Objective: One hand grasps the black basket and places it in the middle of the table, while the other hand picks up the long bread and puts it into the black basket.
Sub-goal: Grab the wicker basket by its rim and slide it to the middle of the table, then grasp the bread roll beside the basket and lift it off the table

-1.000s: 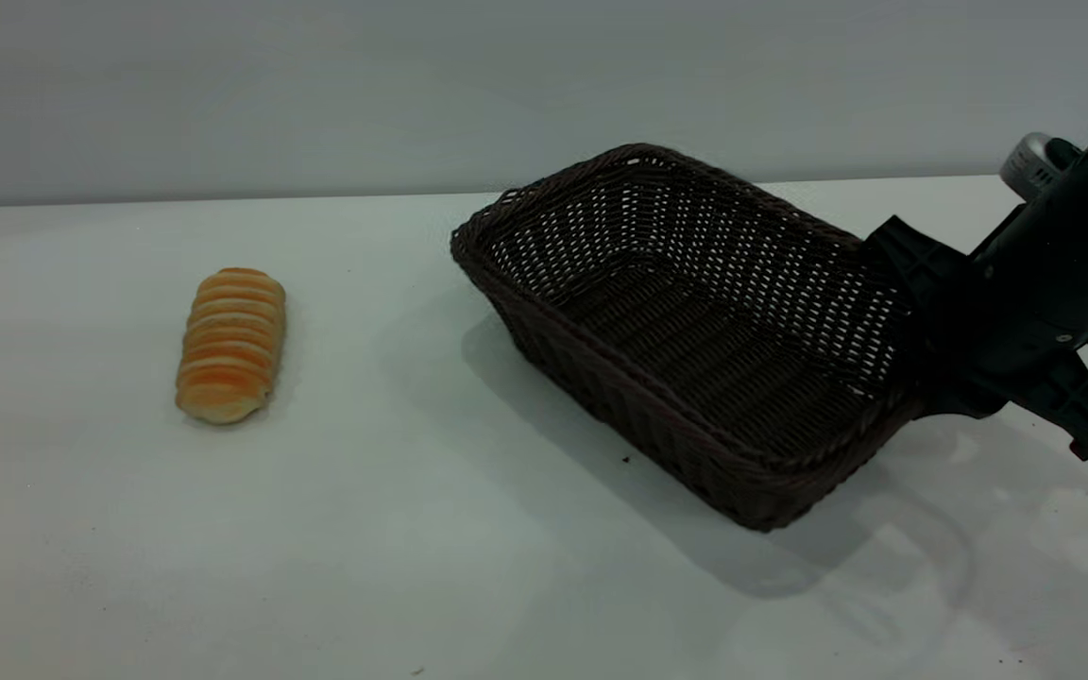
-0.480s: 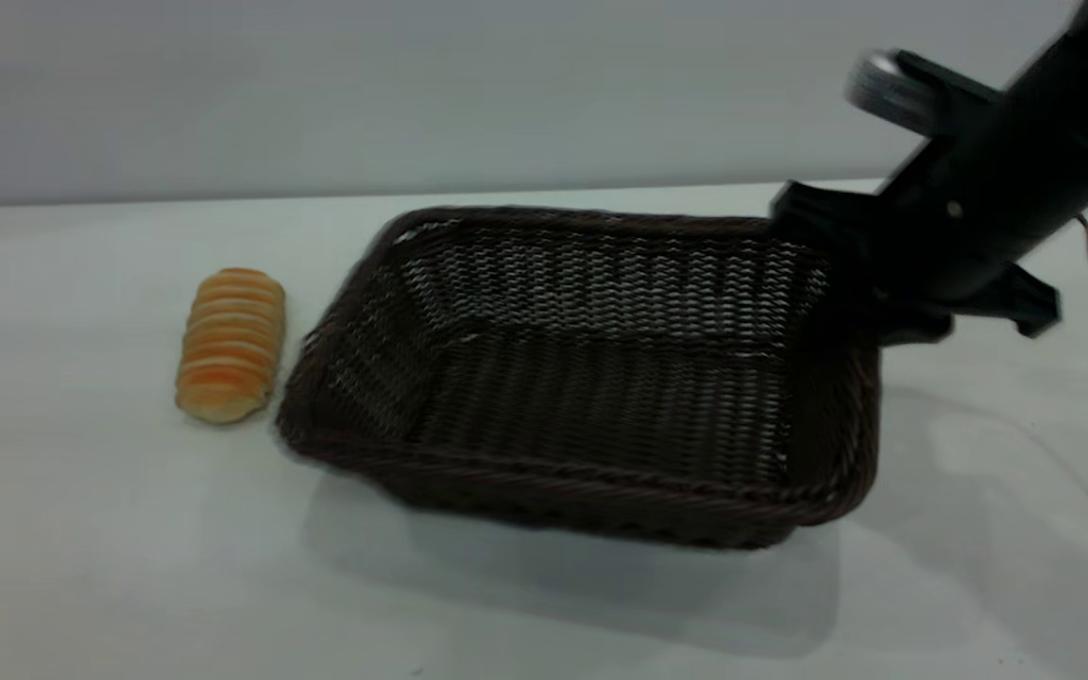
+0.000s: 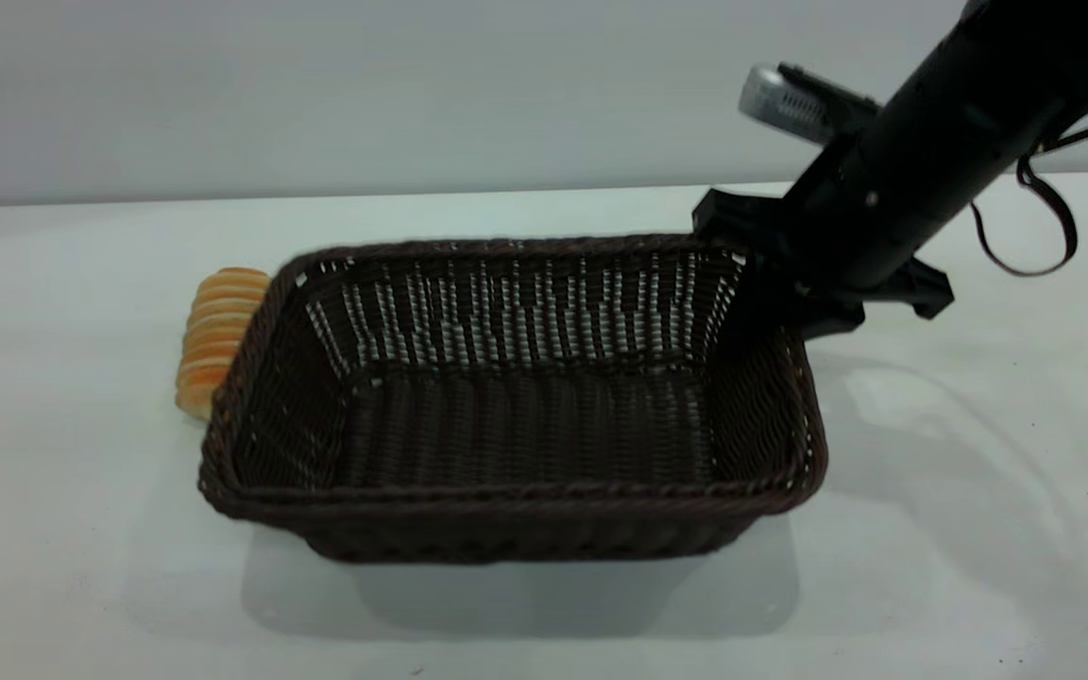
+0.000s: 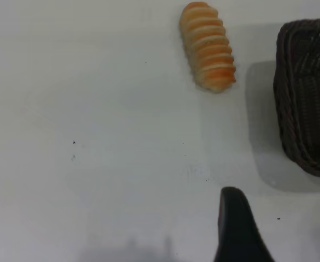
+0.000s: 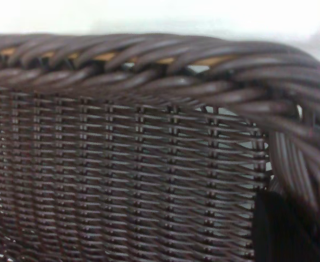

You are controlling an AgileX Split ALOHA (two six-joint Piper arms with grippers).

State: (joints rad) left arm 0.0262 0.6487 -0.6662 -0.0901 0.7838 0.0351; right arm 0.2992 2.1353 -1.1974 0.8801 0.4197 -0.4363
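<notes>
Dragged leftward, the black basket (image 3: pixel 516 406) now hides part of the long bread (image 3: pixel 213 335), right claw (image 3: pixel 775 283) clamping its rim

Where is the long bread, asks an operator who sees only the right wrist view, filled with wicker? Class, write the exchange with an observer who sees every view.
Observer: The long bread lies on the table off the left end of the black basket, outside it.
Operator: Touching the basket?
Observer: No; the left wrist view shows bare table between them.
Operator: Where is the left gripper?
Observer: The left gripper hovers above the table short of the bread, jaws open.
</notes>
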